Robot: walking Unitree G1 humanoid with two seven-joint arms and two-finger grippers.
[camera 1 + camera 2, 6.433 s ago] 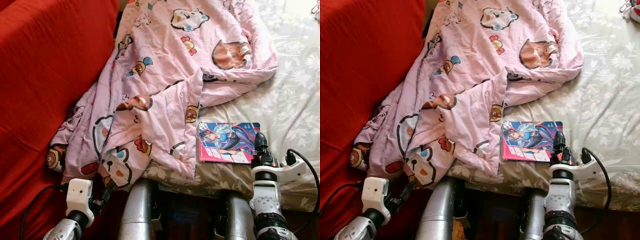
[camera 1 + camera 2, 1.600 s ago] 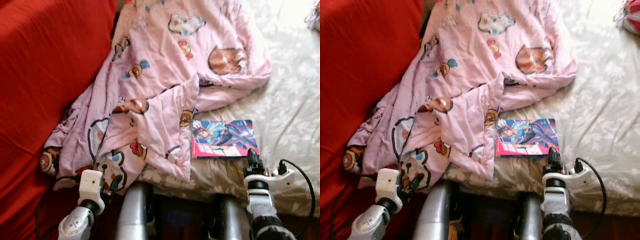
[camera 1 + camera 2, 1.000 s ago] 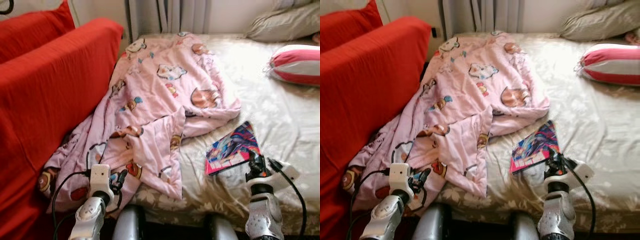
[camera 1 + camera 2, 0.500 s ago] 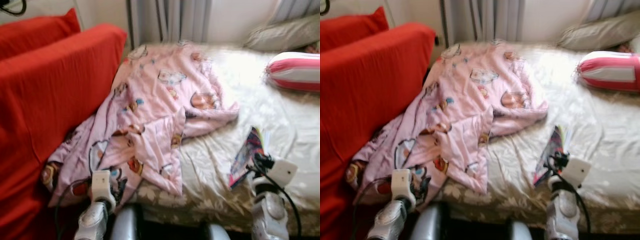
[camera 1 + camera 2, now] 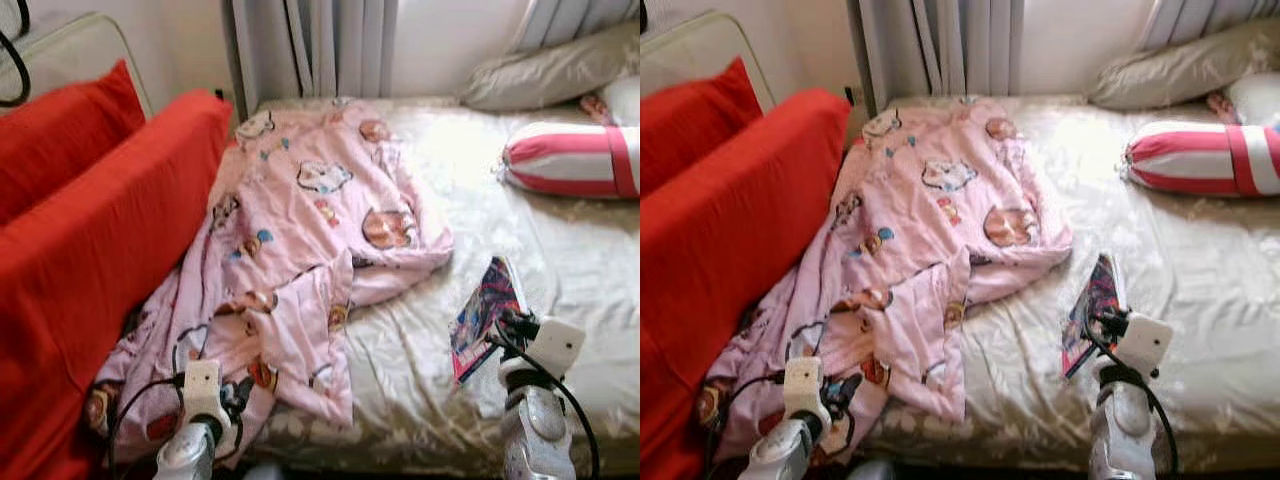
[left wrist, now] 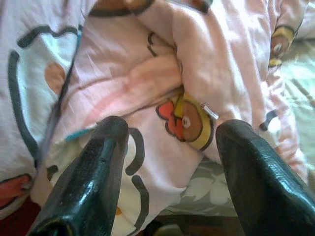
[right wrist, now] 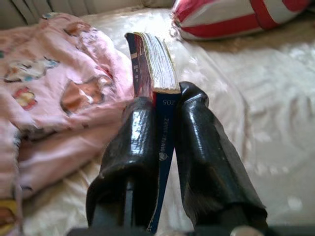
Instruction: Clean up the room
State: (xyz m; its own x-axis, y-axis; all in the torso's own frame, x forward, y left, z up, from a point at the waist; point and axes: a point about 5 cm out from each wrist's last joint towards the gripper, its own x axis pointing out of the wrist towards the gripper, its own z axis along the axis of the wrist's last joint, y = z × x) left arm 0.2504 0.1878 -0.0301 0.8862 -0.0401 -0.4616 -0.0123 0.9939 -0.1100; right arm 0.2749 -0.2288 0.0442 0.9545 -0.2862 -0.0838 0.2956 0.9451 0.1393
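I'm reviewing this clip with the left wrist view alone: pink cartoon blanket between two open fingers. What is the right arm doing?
Observer: The right gripper is shut on a book, spine between its fingers.
Operator: Is the book lying flat on the bed?
Observer: No, it is lifted, standing on edge above the floral bed sheet.
Operator: Anything else on the bed?
Observer: A red and white striped pillow lies beyond the book, near the head end.

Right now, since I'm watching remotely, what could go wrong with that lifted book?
The right gripper pinches the colourful paperback comic book only near its lower spine edge, so it may slip or fan open. The open left gripper sits close over the pink cartoon-print blanket, which could snag.
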